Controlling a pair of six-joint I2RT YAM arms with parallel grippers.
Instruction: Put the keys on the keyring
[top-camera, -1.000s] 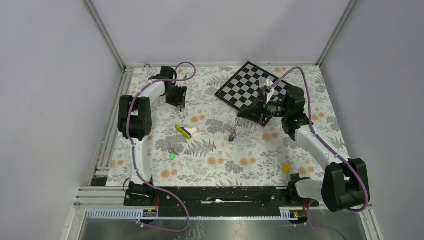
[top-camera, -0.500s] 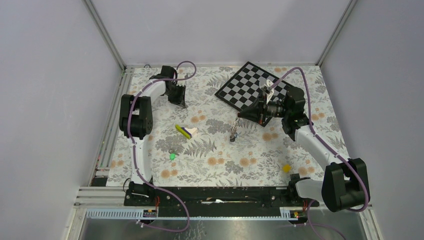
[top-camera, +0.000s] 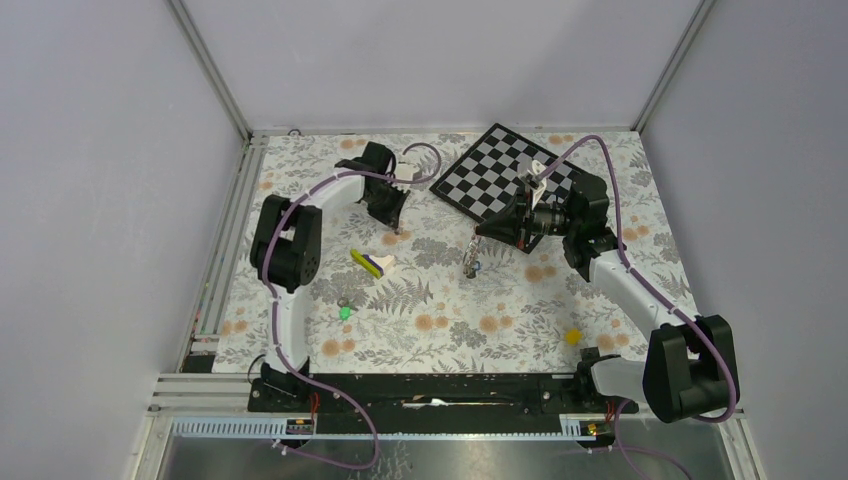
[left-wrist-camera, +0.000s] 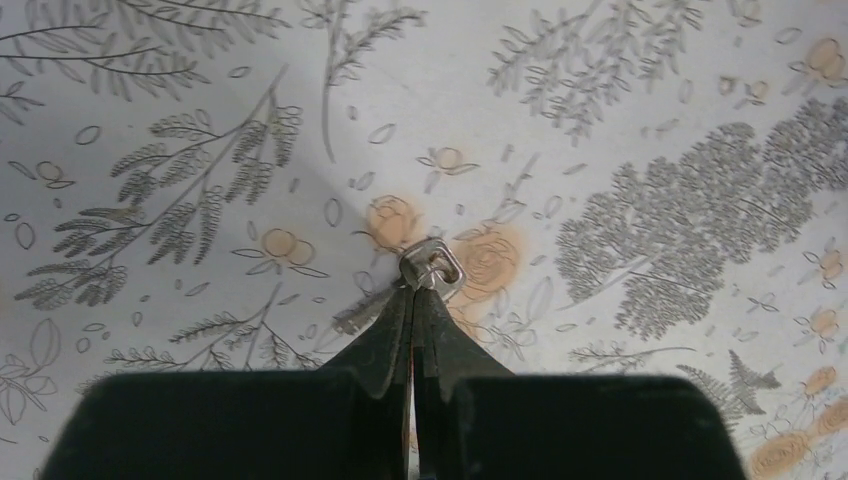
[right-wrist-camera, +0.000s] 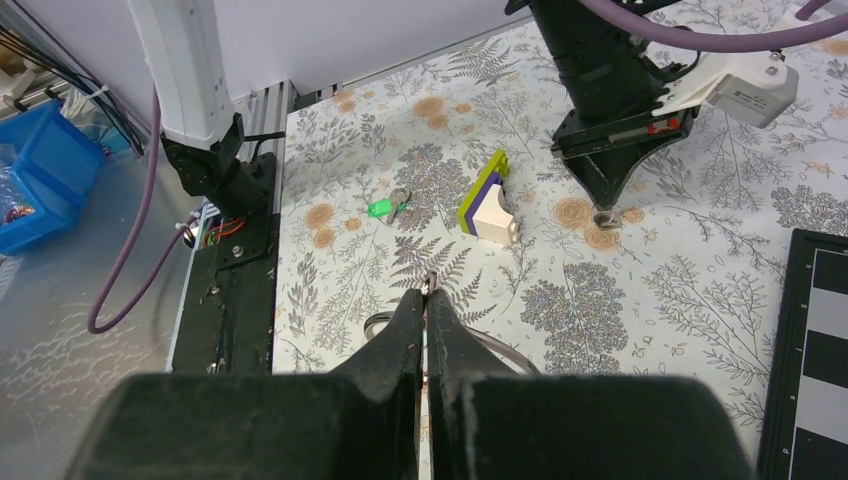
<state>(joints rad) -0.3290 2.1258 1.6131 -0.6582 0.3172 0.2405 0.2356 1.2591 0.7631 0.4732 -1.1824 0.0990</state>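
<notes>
My left gripper (left-wrist-camera: 415, 290) is shut on a small silver key (left-wrist-camera: 432, 268) with a squarish metal head, held just above the floral mat; the same gripper shows in the top view (top-camera: 397, 226) and in the right wrist view (right-wrist-camera: 605, 212). My right gripper (right-wrist-camera: 427, 292) is shut on the thin silver keyring (right-wrist-camera: 500, 352), whose wire arcs out on both sides of the fingers. In the top view the keyring (top-camera: 470, 260) hangs below the right gripper (top-camera: 478, 238) with something blue on it. A green-headed key (top-camera: 345, 312) lies on the mat and also shows in the right wrist view (right-wrist-camera: 380, 208).
A yellow-white-purple wedge block (top-camera: 373, 263) lies between the green key and my left gripper. A small yellow cube (top-camera: 572, 337) sits at the front right. A checkerboard (top-camera: 495, 182) lies at the back right. A blue bin (right-wrist-camera: 40, 175) stands off the table's left side.
My left arm has swung from the back left towards the middle, its gripper open before and now shut. The right gripper with the keyring has barely moved.
</notes>
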